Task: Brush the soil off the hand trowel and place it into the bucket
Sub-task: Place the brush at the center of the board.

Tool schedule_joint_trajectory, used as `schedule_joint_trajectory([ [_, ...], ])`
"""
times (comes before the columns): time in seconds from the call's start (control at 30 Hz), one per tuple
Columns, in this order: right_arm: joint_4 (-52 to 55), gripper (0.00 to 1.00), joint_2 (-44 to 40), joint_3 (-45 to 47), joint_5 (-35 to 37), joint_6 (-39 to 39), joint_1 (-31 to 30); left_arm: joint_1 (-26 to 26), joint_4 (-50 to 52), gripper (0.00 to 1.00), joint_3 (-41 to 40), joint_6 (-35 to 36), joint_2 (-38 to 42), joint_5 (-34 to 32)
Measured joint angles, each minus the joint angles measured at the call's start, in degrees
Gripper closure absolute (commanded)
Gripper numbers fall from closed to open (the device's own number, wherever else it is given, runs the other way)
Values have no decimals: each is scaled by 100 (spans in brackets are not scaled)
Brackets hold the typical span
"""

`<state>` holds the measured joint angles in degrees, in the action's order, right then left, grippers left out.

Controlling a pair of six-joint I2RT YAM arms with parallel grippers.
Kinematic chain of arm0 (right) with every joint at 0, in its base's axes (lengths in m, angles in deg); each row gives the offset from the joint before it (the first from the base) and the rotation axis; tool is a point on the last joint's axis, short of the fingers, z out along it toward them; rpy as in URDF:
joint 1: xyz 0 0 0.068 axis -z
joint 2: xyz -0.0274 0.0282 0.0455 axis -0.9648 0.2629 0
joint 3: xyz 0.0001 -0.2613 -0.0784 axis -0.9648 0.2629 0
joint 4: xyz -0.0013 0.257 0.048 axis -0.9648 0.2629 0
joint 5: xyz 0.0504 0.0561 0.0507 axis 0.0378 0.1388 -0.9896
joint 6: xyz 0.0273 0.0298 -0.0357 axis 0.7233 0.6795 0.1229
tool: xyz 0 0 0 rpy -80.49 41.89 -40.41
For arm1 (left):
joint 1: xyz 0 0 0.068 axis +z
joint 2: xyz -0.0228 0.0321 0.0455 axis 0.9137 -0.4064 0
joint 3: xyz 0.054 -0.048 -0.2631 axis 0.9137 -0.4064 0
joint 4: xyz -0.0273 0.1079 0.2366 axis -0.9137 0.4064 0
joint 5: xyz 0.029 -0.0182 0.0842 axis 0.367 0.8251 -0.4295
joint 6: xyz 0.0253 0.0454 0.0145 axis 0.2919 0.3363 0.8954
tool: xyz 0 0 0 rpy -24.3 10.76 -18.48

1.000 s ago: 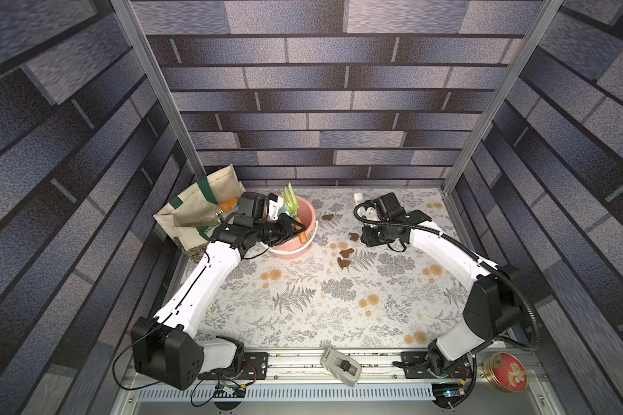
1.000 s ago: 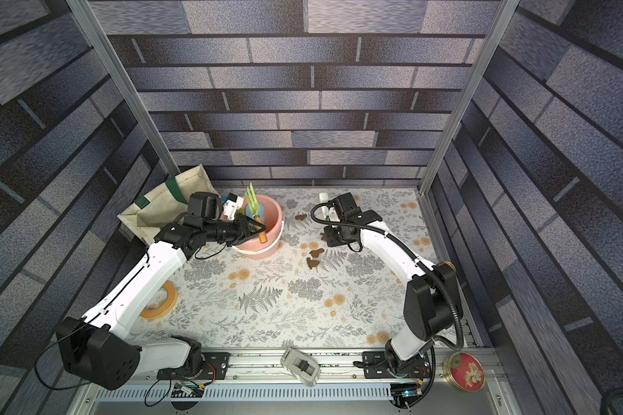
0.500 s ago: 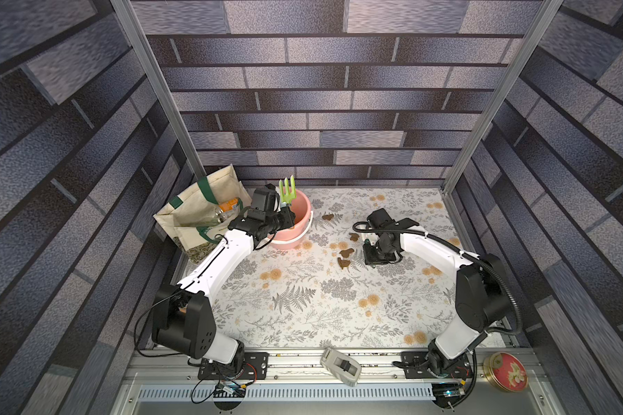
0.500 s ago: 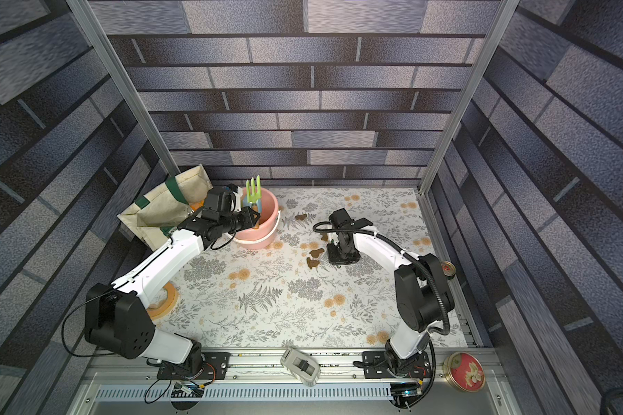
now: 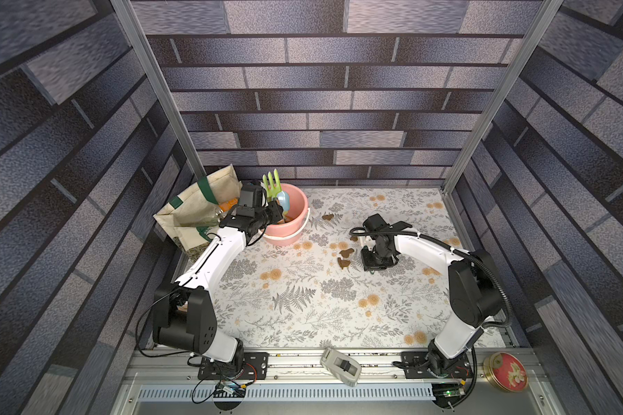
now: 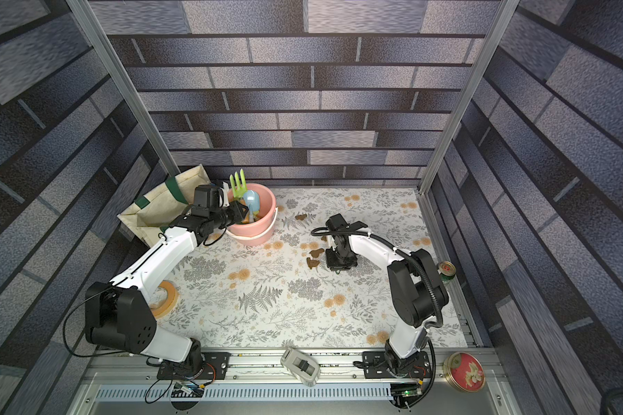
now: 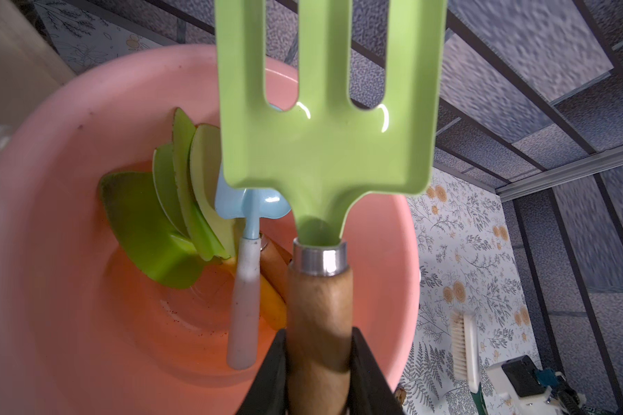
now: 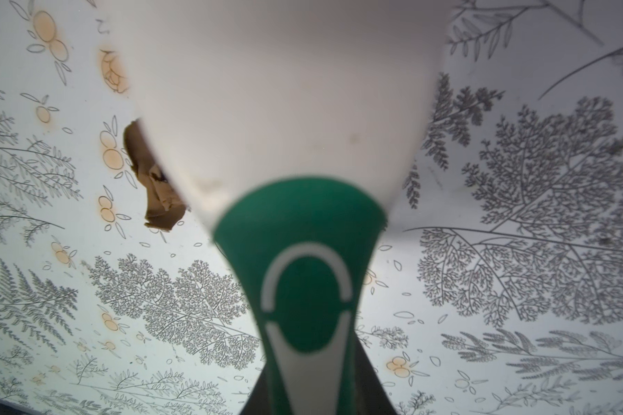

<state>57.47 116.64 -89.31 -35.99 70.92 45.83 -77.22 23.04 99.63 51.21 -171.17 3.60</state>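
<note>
My left gripper (image 5: 274,212) (image 6: 240,212) (image 7: 319,345) is shut on the wooden handle of the hand trowel (image 5: 271,183) (image 6: 238,183) (image 7: 324,143). The trowel is a green three-pronged tool, held prongs-up over the near-left rim of the salmon-pink bucket (image 5: 299,201) (image 6: 267,201) (image 7: 69,179). My right gripper (image 5: 374,266) (image 6: 340,265) (image 8: 310,359) is shut on the green-and-white handle of a white brush (image 8: 285,107) (image 7: 464,345), pointing down at the table. Brown soil blobs (image 5: 344,264) (image 6: 313,263) (image 8: 155,187) lie just left of the brush. No soil shows on the trowel.
A small blue scoop (image 7: 252,204), green plastic pieces (image 7: 152,230) and an orange item lie in the bucket. A cream tote bag (image 5: 195,201) stands left of it. A tape roll (image 6: 168,294), a can (image 6: 446,269), a red tin (image 5: 506,370) and a white dispenser (image 5: 340,366) sit at the edges.
The left gripper has turned the trowel a little and moved it left over the bucket. The right gripper has come forward from the back and lowered the brush beside the soil blobs.
</note>
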Motion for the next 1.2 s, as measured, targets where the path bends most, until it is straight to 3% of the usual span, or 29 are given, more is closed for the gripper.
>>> schedule_joint_trajectory([
  [0.1,37,83,0,0,-48,42,0,-63,-275,80,-2,107,-236,-216],
  [0.3,52,82,-2,0,-70,127,-46,-297,-955,78,-28,433,-800,-826],
  [0.47,46,76,-13,35,-70,173,-48,-262,-1071,67,201,505,-1049,-960],
  [0.63,22,64,-28,85,-68,240,-59,-332,-1137,41,227,546,-1169,-1032],
  [0.8,-9,60,-208,85,-63,299,-59,-501,-1051,36,181,555,-1137,-1209],
  [1.0,-46,58,-632,85,136,345,-59,-564,-911,29,-203,557,-535,-1290],
  [1.2,-166,49,-1237,26,911,435,-59,-553,-907,22,-586,780,968,-1432],
])
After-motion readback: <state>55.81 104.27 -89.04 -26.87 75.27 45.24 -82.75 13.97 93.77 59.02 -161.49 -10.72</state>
